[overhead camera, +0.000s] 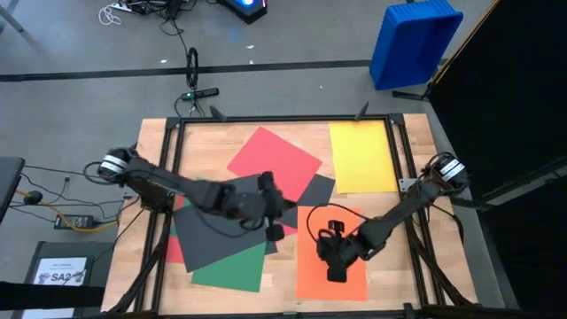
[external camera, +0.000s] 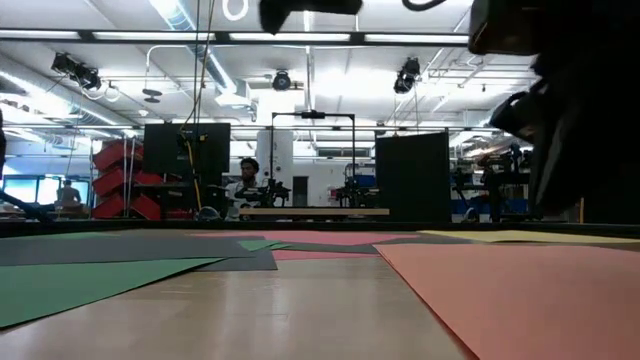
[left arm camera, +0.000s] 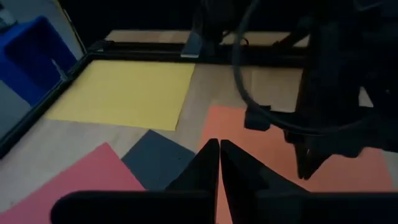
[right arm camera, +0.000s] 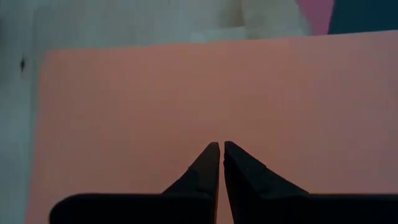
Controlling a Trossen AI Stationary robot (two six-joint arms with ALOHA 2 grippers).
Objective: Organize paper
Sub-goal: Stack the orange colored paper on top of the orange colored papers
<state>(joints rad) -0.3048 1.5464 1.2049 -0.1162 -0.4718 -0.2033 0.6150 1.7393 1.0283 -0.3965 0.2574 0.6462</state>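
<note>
**Five-plus sheets loose, nothing stacked**

Several sheets are scattered on the tabletop (overhead camera: 151, 151); no tidy pile visible, so I'd judge the task near its start.

Left to right:
- Green sheet (overhead camera: 232, 264) near the front edge, left of centre, lying partly under a dark grey sheet (overhead camera: 199, 232). A sliver of red shows at that pile's left side.
- Red sheet (overhead camera: 276, 161) toward the back edge, centre, skewed, overlapping another dark grey sheet (overhead camera: 312, 193).
- Orange sheet (overhead camera: 332, 252) at the front edge, right of centre, roughly square to the edge.
- Yellow sheet (overhead camera: 362, 156) near the back right corner, lying apart.

Left: gather all into one stack or sort; none aligned yet.

Arms:
- Left gripper (left arm camera: 219, 163) reaches from the left edge to the table centre, over the dark grey/red overlap; fingers pressed together, holding nothing.
- Right gripper (right arm camera: 221, 158) reaches in from the right edge, tips over the orange sheet; fingers pressed together, nothing pinched. Contact with the paper: can't tell.
</note>
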